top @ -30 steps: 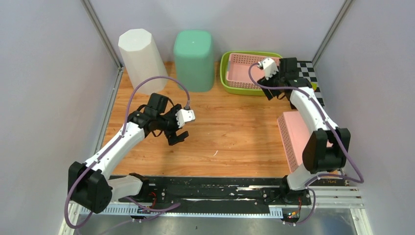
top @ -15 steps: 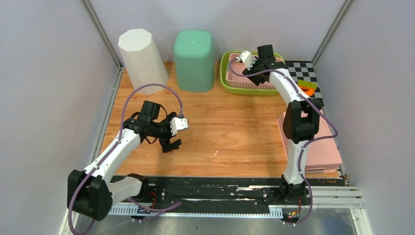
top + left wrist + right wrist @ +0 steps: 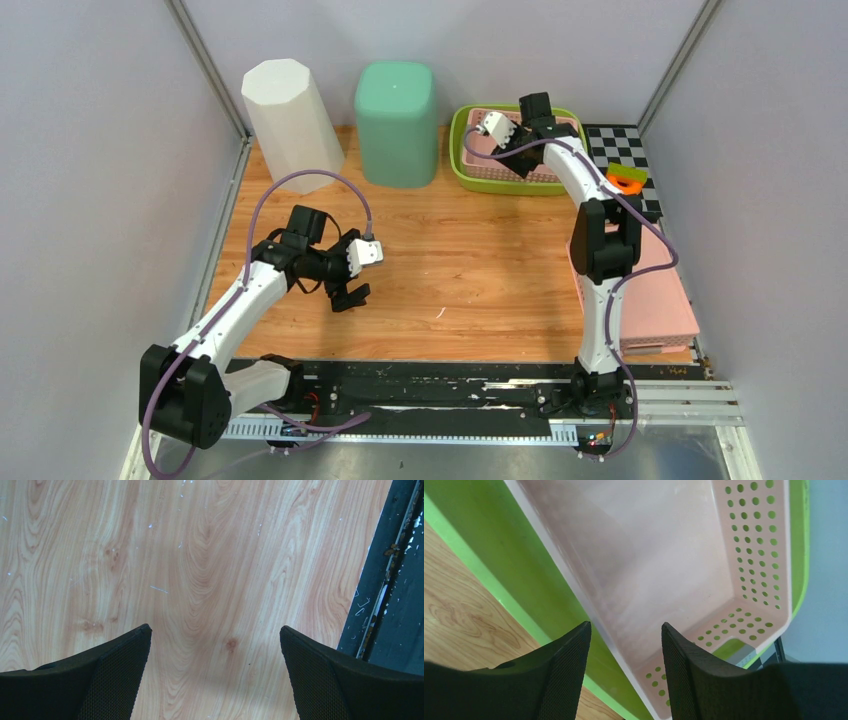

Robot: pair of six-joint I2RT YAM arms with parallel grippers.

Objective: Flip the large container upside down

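Observation:
A lime-green tub (image 3: 459,150) stands open side up at the back right, with a pink perforated basket (image 3: 478,152) inside it. My right gripper (image 3: 518,160) hangs over their near middle part. In the right wrist view the gripper (image 3: 625,626) is open. One finger is over the green tub's floor (image 3: 514,565) and the other over the pink basket's inside (image 3: 664,555), so the jaws straddle the basket's wall without touching it. My left gripper (image 3: 346,282) is open and empty over bare wood (image 3: 215,628) at the left middle.
A white octagonal bin (image 3: 290,120) and a mint-green bin (image 3: 397,125) stand bottom up at the back. A second pink basket (image 3: 650,290) lies bottom up at the right edge. An orange and green piece (image 3: 627,180) sits on a checkerboard (image 3: 612,140).
The right arm has swung left and back, bringing its gripper from the tub's right side to over its middle. The left gripper has drawn back a little towards the near left.

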